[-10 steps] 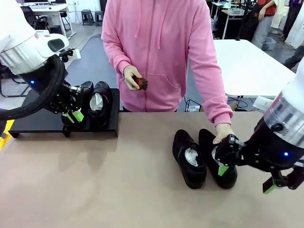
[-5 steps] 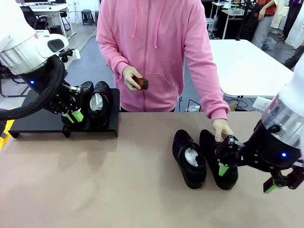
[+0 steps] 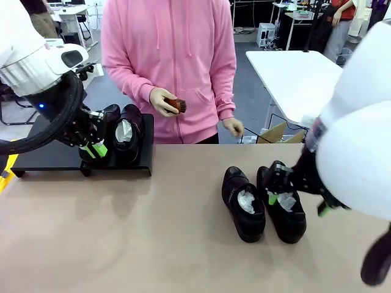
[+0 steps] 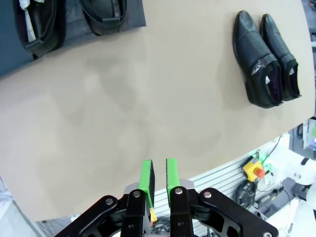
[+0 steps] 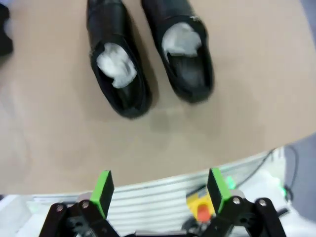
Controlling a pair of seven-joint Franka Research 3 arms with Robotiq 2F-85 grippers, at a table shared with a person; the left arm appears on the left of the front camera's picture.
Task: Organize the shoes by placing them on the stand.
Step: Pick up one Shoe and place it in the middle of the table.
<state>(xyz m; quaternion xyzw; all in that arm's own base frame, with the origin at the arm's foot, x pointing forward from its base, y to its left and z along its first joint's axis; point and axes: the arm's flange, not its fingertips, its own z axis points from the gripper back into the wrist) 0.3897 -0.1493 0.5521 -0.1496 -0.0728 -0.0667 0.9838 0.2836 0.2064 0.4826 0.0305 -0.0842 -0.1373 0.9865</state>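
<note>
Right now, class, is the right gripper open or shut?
Open: the right gripper has its green pads far apart, with nothing between them.

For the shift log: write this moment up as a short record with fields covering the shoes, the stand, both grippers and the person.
table: tan
stand: low, black, at the robot's left
shoes on stand: two, side by side at its right end
shoes on table: two, side by side, white paper inside
left gripper: nearly shut, holding nothing
right gripper: open wide, empty, near the shoes on table
person: brush in one hand, other hand empty
left to do: two shoes not yet on stand
</note>
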